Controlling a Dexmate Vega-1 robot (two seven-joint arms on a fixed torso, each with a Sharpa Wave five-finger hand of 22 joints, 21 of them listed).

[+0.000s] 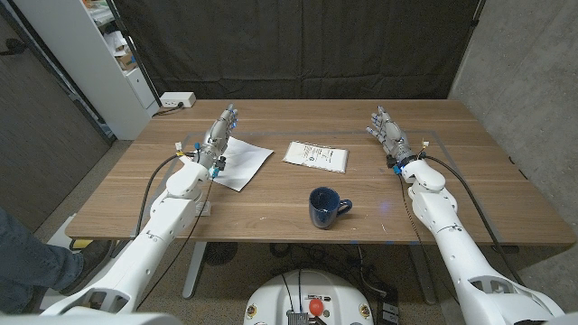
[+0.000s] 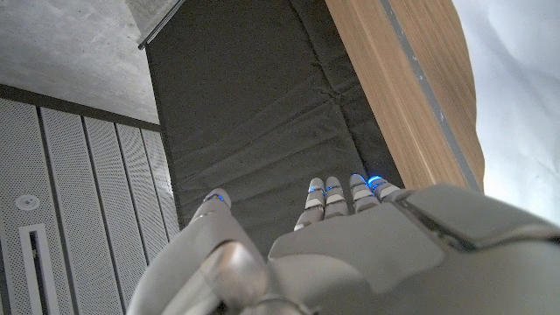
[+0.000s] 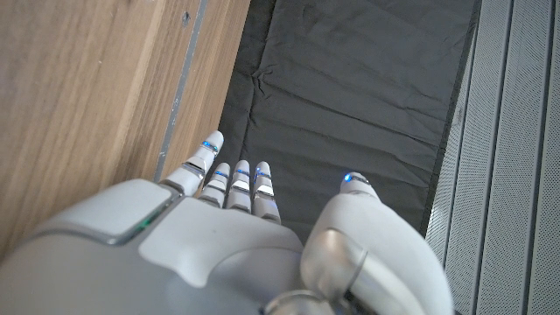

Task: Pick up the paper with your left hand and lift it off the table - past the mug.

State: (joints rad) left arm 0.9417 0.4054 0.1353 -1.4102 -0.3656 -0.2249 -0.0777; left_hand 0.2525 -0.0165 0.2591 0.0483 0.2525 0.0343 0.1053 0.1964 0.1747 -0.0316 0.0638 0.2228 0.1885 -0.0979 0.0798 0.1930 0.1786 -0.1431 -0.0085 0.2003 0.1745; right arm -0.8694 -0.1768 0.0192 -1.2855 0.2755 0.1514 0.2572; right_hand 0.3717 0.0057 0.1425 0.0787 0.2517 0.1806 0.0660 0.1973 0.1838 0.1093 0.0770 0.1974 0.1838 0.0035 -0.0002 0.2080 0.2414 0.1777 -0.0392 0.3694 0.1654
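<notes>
A white sheet of paper [image 1: 242, 163] lies on the wooden table [image 1: 271, 212] at the left middle. My left hand [image 1: 219, 132] stands at the sheet's far left corner with its fingers stretched out and apart, holding nothing. In the left wrist view the left hand [image 2: 350, 249] points toward the black curtain. A dark blue mug [image 1: 327, 208] stands upright near the front middle, to the right of the paper. My right hand [image 1: 388, 134] is raised at the far right, fingers extended and empty; the right hand [image 3: 227, 254] shows beside the tabletop [image 3: 79, 105].
A white printed packet [image 1: 316, 155] lies flat between the paper and the right hand. A power strip [image 1: 176, 101] sits at the far left corner, beside a white cabinet [image 1: 81, 54]. A black curtain [image 1: 298, 45] hangs behind the table. A person's leg [image 1: 27, 262] shows at the lower left.
</notes>
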